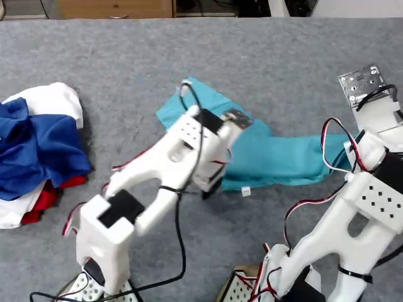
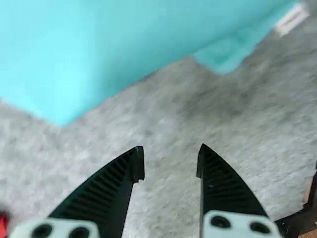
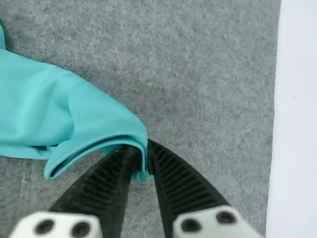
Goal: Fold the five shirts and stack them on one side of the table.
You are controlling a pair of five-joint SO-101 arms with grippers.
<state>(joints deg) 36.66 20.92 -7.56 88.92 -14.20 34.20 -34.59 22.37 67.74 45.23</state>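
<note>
1 teal shirt lies crumpled mid-desk, running out toward the right arm. Right gripper: fingers pinched on the teal shirt's hem. Left gripper: fingers narrowly apart, holding nothing, over bare desk just beside the shirt's near edge. Far left, 1 pile: 1 blue shirt, 1 white shirt, 1 red shirt. Can't tell if more lie underneath.
</note>
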